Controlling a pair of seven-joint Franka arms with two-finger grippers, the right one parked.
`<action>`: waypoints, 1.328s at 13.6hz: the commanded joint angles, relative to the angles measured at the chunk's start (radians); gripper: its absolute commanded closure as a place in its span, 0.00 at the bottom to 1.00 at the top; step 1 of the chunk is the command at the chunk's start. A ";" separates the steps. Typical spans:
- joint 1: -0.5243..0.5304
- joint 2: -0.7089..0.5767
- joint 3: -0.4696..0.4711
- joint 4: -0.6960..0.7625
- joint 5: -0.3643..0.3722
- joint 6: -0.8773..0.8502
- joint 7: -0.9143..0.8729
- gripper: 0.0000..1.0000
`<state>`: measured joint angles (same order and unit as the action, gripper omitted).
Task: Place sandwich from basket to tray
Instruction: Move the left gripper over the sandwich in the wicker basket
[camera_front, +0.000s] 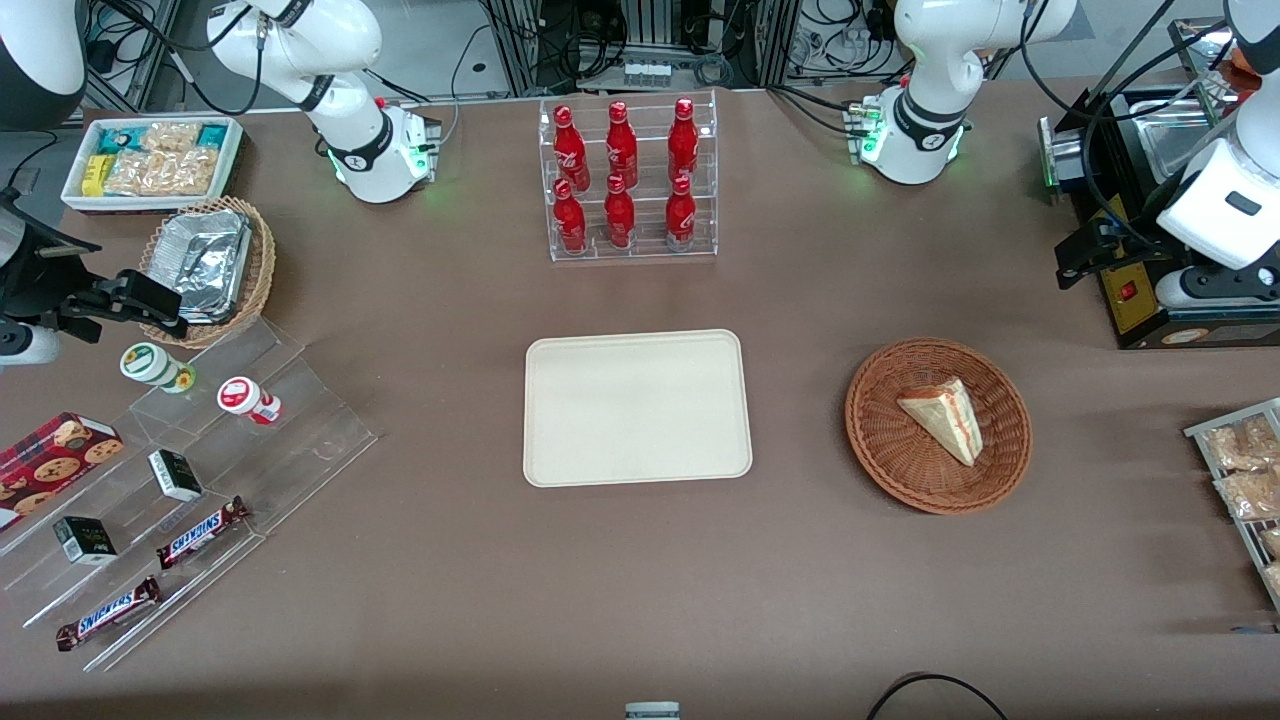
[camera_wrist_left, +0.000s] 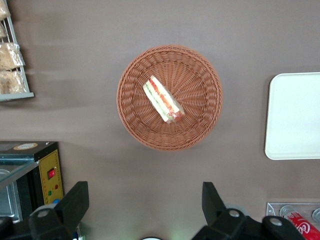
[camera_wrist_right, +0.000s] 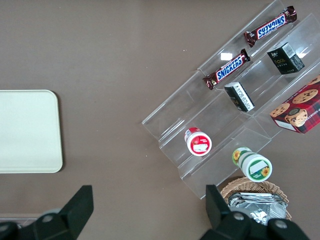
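Observation:
The sandwich (camera_front: 945, 418) (camera_wrist_left: 163, 100), a pale wedge with red and green filling at its cut edge, lies in the round reddish-brown basket (camera_front: 900, 465) (camera_wrist_left: 134, 125). The cream tray (camera_front: 636, 408) (camera_wrist_left: 295, 115) (camera_wrist_right: 27, 130) lies flat at the table's middle, beside the basket, with nothing on it. My left gripper (camera_front: 1085, 262) (camera_wrist_left: 142, 200) hangs open and holds nothing. It is high above the table, farther from the front camera than the basket and toward the working arm's end. Its black fingers (camera_wrist_left: 75, 200) stand wide apart over bare tabletop.
A black machine (camera_front: 1150, 300) (camera_wrist_left: 30, 170) stands beside the gripper. A wire rack of snack packets (camera_front: 1240, 470) (camera_wrist_left: 12, 60) is at the working arm's end. A clear rack of red bottles (camera_front: 628, 180) stands farther from the front camera than the tray. Stepped acrylic shelves (camera_front: 200, 480), a foil-tray basket (camera_front: 205, 265) and a white bin (camera_front: 150, 160) are at the parked arm's end.

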<state>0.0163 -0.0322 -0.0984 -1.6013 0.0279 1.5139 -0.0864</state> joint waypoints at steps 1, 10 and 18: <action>0.016 -0.018 -0.007 -0.014 -0.009 -0.015 0.019 0.00; 0.005 0.008 -0.018 -0.251 0.000 0.270 -0.083 0.00; -0.016 0.040 -0.021 -0.623 0.000 0.815 -0.462 0.00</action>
<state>0.0053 0.0184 -0.1201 -2.1637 0.0281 2.2668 -0.4778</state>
